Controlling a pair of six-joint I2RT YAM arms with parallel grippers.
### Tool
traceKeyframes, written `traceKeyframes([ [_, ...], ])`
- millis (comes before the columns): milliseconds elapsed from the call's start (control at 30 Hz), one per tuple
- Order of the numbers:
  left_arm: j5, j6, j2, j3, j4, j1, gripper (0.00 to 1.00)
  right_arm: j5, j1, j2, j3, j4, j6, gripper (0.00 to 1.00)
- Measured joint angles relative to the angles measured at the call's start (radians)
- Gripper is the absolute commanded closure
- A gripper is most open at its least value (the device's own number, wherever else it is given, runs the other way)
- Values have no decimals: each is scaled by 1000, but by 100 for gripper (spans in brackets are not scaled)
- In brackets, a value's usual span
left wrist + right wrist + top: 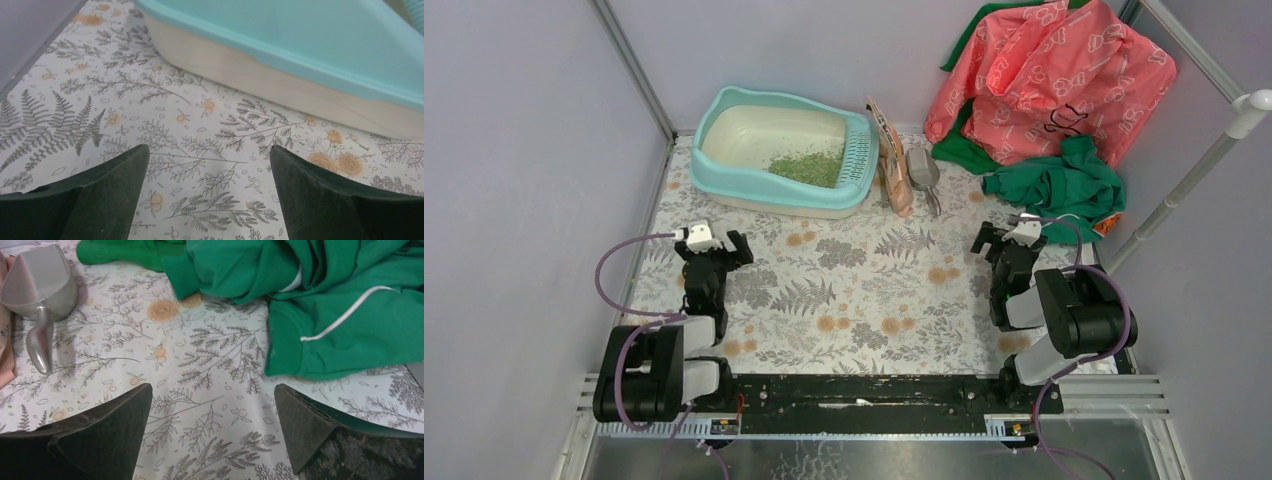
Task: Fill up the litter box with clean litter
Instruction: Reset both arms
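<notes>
Fern-printed counter, flat and matte. The left arm's fingers are spread wide and empty, near the litter box, smooth teal plastic at back left. Grainy green clean litter sits heaped inside by the grille. Next come the paper bag, the grey metal scoop and rumpled green cloth. The right arm's fingers gape, empty.

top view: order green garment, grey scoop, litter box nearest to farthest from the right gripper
1. green garment, just beyond the right gripper, slightly to its right.
2. grey scoop, ahead and to the left.
3. litter box, far left at the back.
</notes>
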Motion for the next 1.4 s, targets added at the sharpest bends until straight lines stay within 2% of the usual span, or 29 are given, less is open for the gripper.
traceKeyframes([
  [133, 27, 2, 120, 6, 146, 0, 1, -11, 0, 0, 22, -28, -5, 0],
  [433, 125, 29, 302, 77, 215, 0, 1, -15, 0, 0, 29, -92, -7, 0],
  [1400, 129, 46, 311, 98, 216, -7, 1, -16, 0, 0, 42, -133, -7, 0],
])
